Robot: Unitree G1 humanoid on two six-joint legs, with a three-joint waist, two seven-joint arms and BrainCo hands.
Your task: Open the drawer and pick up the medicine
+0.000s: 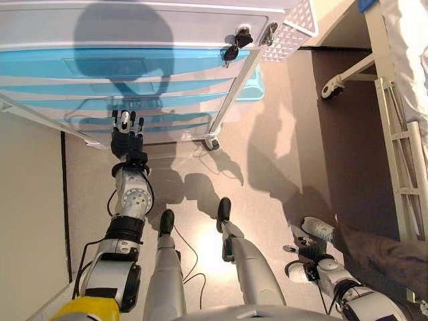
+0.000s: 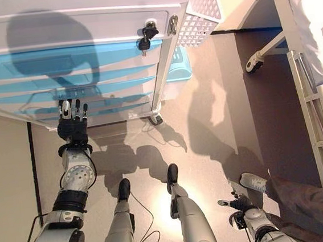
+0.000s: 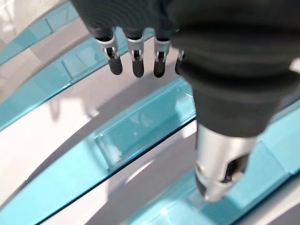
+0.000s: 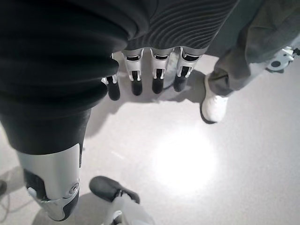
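The left hand (image 1: pixel 127 137) was raised to the front of the drawer cabinet (image 1: pixel 134 40), its fingers (image 3: pixel 136 61) straight and released, holding nothing, just off a blue drawer front (image 3: pixel 140 131) near the cabinet's lower edge. The right hand (image 4: pixel 150 75) hung low over the floor (image 4: pixel 187 154), fingers relaxed and empty, near a person's white shoe (image 4: pixel 213 103).

The drawers looked shut, so the medicine was out of sight, presumably inside; its heading and long axis could not be told.

To open the drawer well, the fingers should probably hook the recessed handle (image 3: pixel 136 136) squarely at its middle and draw straight outward, along the drawer's travel, so it would not jam. The drawer fronts ran lengthwise across the cabinet.
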